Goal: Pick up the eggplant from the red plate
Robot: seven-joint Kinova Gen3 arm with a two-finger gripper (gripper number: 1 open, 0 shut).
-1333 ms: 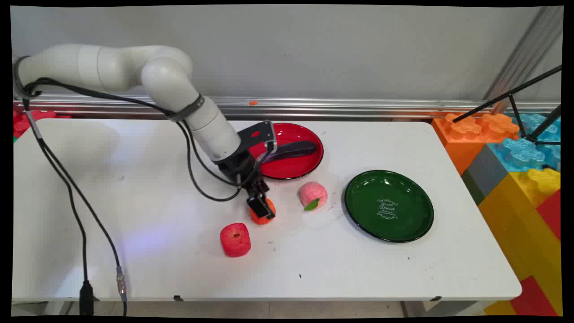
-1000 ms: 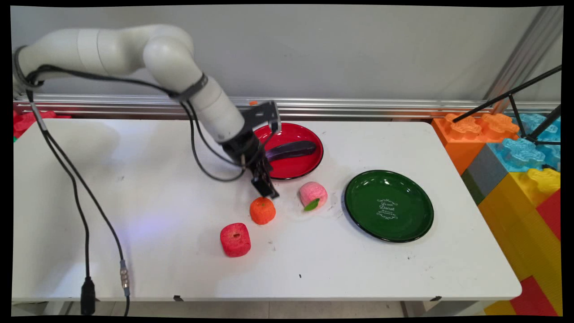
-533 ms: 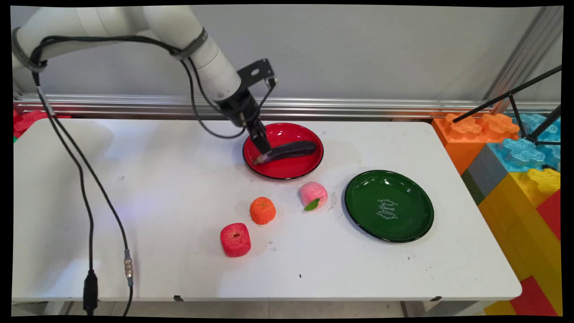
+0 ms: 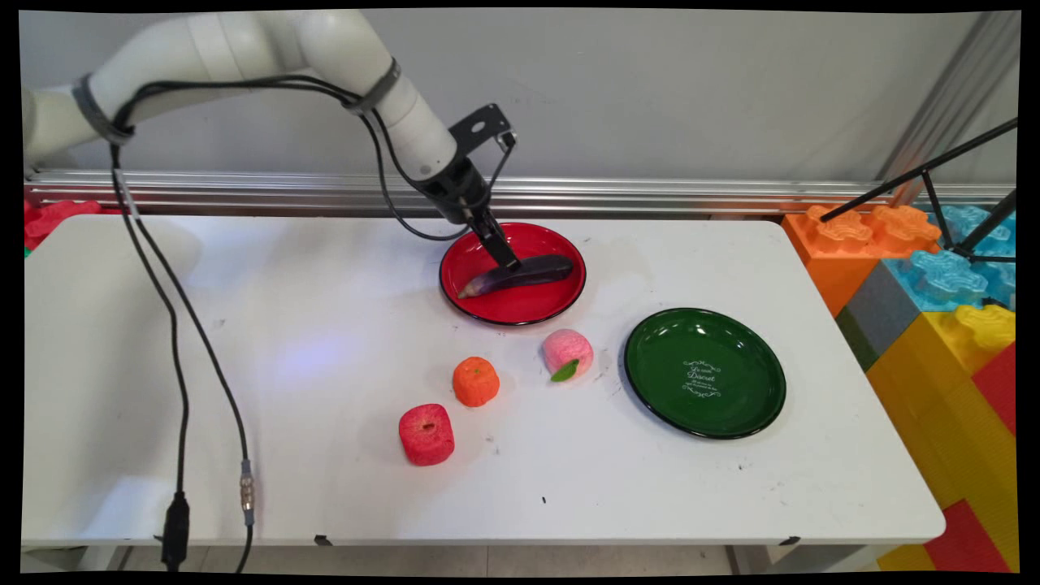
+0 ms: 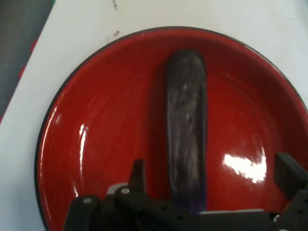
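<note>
A red plate (image 4: 561, 305) sits toward the back of a white table (image 4: 325, 455), and a dark purple eggplant (image 4: 520, 275) lies lengthwise inside it. The black gripper (image 4: 505, 258) hangs over the plate just above the eggplant; in the hand view its fingers (image 5: 288, 173) stand apart on either side of the eggplant (image 5: 186, 130), holding nothing. A green plate (image 4: 705, 374) with small white lettering at its centre sits well to the right.

In front of the red plate, three soft toy fruits rest on the table: a pink peach (image 4: 567, 353) with a green leaf, an orange (image 4: 476, 381) to its left, and a red apple (image 4: 426, 434) nearest the front edge.

A grey wall and a metal rail run behind the table. Big coloured building blocks (image 4: 934, 268) are stacked at the right, partly cut off by the frame. In the hand view the eggplant's near end is hidden behind the gripper's linkage.
</note>
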